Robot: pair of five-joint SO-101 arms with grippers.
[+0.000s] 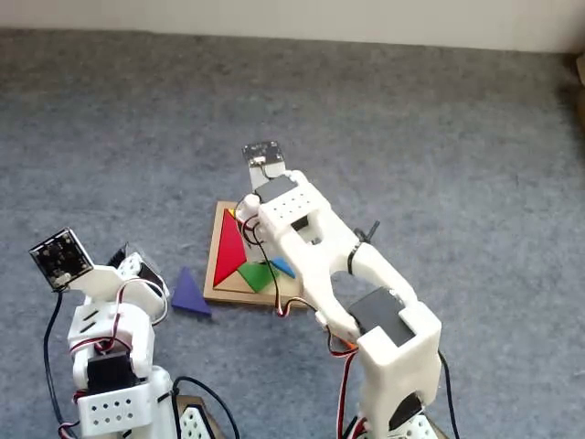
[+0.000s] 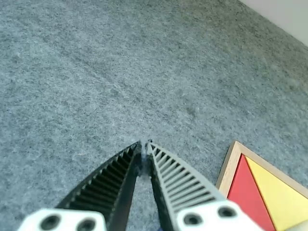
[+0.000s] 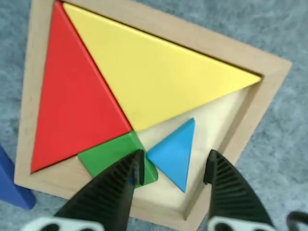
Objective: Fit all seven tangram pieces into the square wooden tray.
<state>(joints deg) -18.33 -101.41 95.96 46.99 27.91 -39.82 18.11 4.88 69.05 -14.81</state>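
Well, the right arm stretches out over the wooden tray (image 3: 269, 82), right gripper (image 3: 175, 155) spread open above the light blue triangle (image 3: 174, 144). That triangle lies flat inside the tray, square corner toward the green piece (image 3: 108, 156), long edge skewed to the rim. Off the tray's corner, the left gripper (image 2: 144, 143) is clenched and empty.

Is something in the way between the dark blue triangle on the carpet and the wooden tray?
Nothing lies between the dark blue triangle and the tray, but the right claw hangs over the tray's free space.
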